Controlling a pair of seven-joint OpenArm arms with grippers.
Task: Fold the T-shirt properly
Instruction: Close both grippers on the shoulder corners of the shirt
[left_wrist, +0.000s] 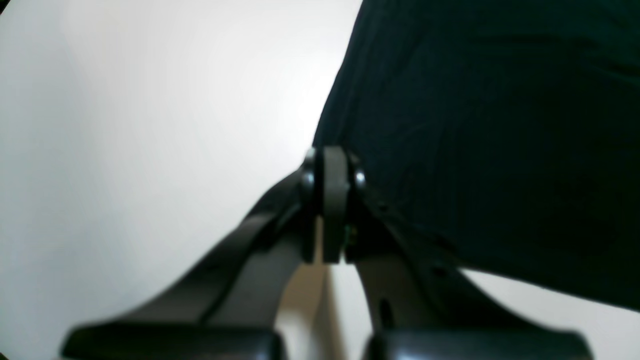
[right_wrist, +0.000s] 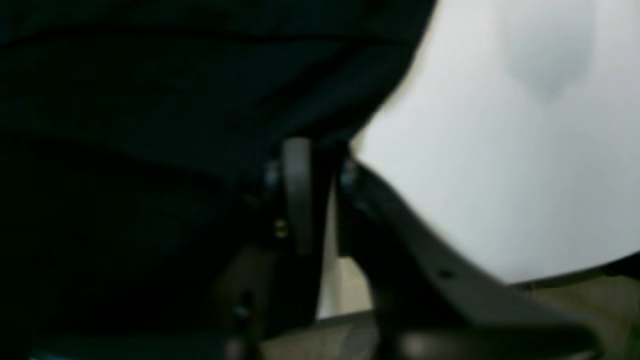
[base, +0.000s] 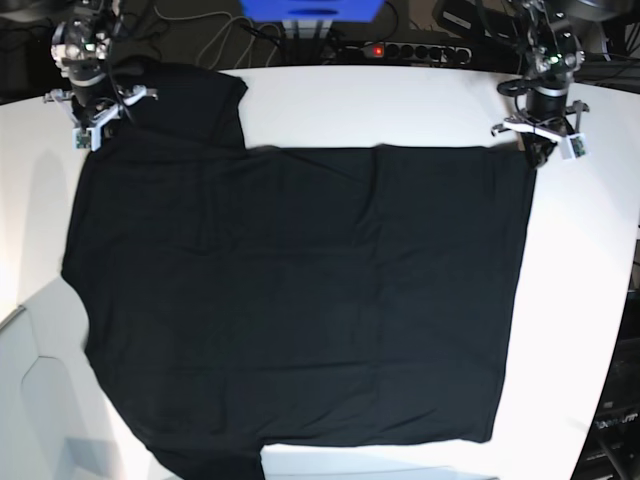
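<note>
Base view: T-shirt (base: 300, 300) flat across table (base: 420, 110), left gripper (base: 541, 150) clamped and right gripper (base: 92, 128) closing, each on a far corner; thin pinches could slip if lifted unevenly.

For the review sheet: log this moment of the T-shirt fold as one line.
stage: gripping far edge | T-shirt: flat on table, plain black side up | left gripper: shut at shoulder | right gripper: closing at hem corner

Base overhead facing down, wrist views close (blurred), sharing T-shirt (base: 300, 300)
</note>
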